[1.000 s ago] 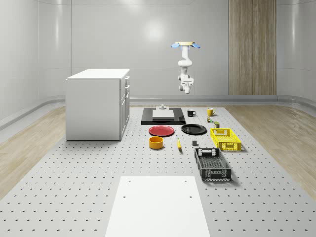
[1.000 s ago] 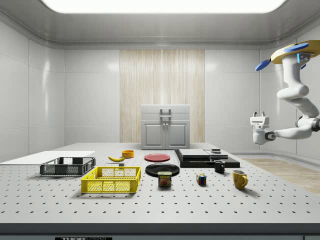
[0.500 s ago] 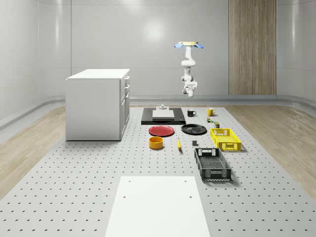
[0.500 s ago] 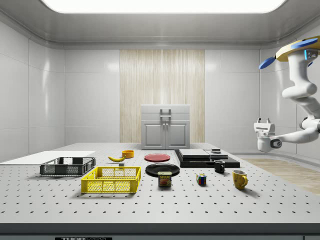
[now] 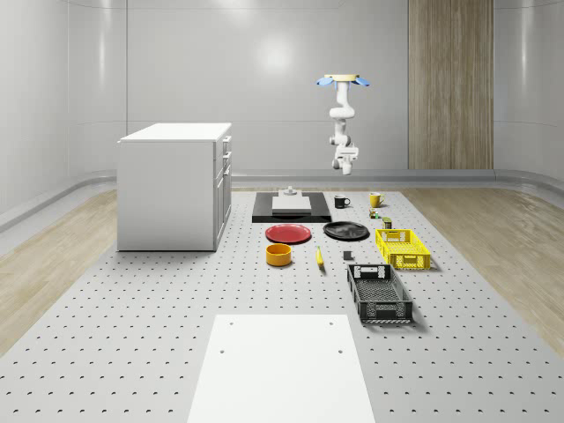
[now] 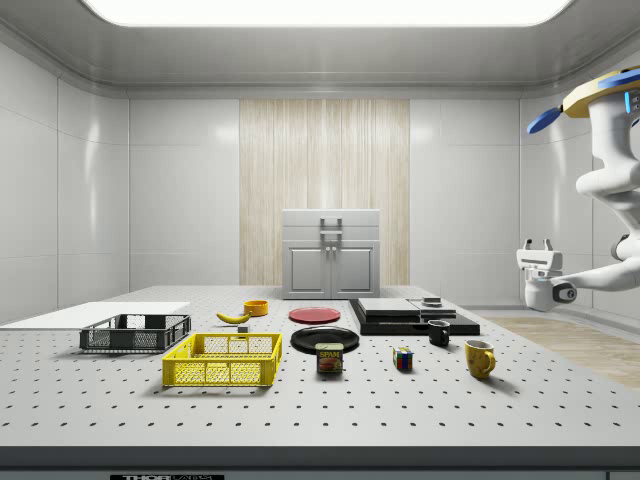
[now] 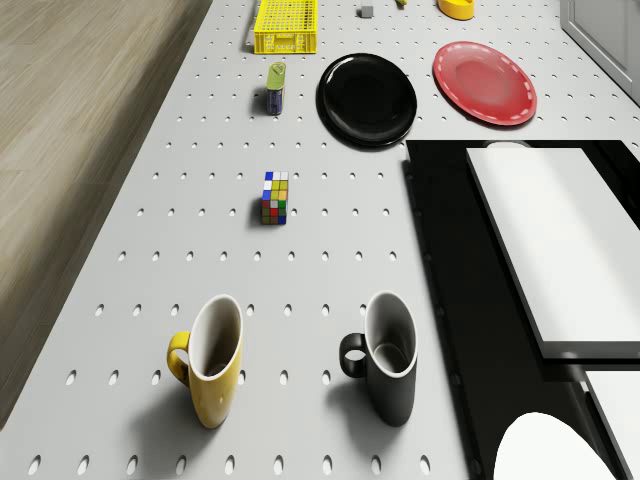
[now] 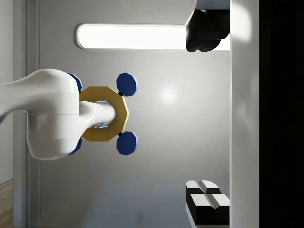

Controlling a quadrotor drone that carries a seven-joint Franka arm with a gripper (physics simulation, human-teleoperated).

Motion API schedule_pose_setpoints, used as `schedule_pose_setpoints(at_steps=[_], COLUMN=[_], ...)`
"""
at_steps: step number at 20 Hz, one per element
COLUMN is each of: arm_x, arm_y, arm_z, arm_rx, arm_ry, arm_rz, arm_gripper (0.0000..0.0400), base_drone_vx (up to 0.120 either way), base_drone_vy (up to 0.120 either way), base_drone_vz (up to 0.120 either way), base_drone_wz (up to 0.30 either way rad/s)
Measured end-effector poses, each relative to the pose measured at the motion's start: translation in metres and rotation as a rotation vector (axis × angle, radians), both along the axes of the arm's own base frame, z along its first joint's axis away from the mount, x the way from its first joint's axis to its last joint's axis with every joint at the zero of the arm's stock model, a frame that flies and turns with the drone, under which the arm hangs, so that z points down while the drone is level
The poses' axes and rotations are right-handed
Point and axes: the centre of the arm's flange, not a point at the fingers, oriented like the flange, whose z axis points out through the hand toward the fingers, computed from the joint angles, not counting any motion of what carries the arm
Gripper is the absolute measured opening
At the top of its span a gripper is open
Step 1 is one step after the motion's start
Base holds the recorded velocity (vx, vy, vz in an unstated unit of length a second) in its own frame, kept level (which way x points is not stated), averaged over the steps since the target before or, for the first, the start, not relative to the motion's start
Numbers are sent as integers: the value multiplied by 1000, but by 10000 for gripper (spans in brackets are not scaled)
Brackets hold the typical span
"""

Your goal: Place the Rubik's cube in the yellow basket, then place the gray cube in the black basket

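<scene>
While drone hovers beyond table's far end | fingers spread, upturned | can reads SPAM

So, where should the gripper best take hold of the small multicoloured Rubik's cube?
Probably from straight above, closing on two opposite side faces. The small multicoloured Rubik's cube sits flat on the grey perforated table, its top free, with bare table on every side; the green-labelled can stands well apart.

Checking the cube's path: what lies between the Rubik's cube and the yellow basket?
The spam can stands between Rubik's cube and yellow basket in the side view.
</scene>
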Motion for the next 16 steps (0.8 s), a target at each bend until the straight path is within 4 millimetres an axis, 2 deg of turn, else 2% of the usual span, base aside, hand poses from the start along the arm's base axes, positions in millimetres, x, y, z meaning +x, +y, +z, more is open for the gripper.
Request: schedule_pose_setpoints(at_steps=[14,16], arm_x=[-1,-1], arm_y=[0,0], arm_z=[1,1], arm_rx=[-2,-3], arm_ry=[-11,-12], arm_rz=[0,0], arm_gripper=[400,400], base_drone_vx=[0,100], base_drone_vy=[120,120], base_drone_vz=[0,0], base_drone_wz=[0,0])
